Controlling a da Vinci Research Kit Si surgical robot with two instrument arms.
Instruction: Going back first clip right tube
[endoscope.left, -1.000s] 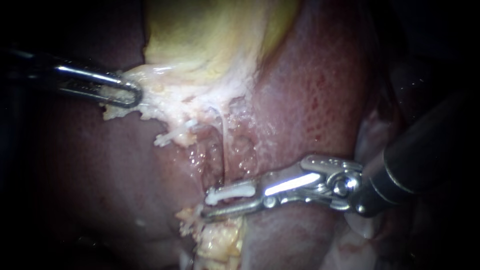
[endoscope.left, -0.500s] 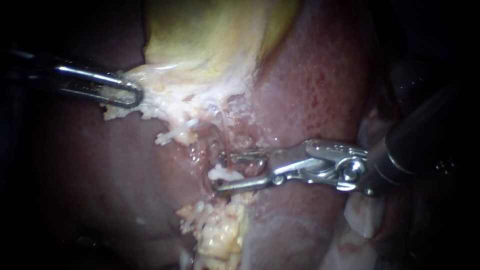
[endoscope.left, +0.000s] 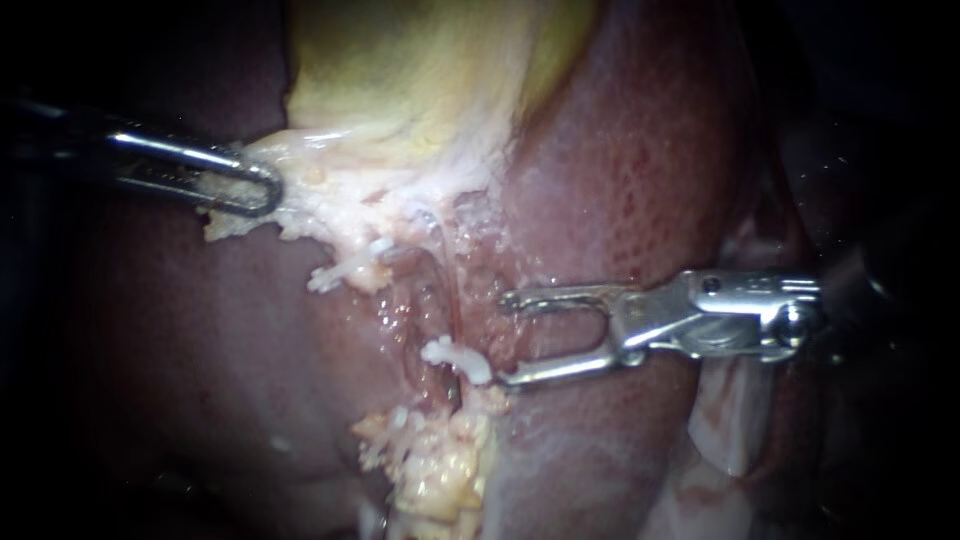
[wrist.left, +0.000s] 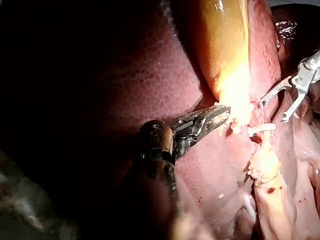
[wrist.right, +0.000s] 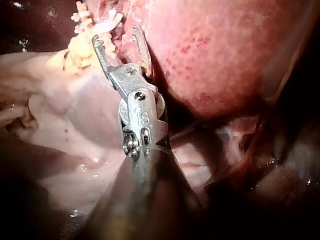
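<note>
Clip (endoscope.left: 455, 358) sits across the tube (endoscope.left: 450, 300) below the gallbladder (endoscope.left: 430, 80), just beside the lower jaw of the right instrument (endoscope.left: 508, 338), whose end effector is released and empty. The step looks like the retreat from it. The next move calls for drawing straight back without snagging, while the left instrument (endoscope.left: 265, 190) grips gallbladder tissue.

White clip (endoscope.left: 455, 357) parked on the tube (endoscope.left: 447, 295)
Small and stubby, it sits crosswise, low down on the thin, shiny pink tube.
</note>
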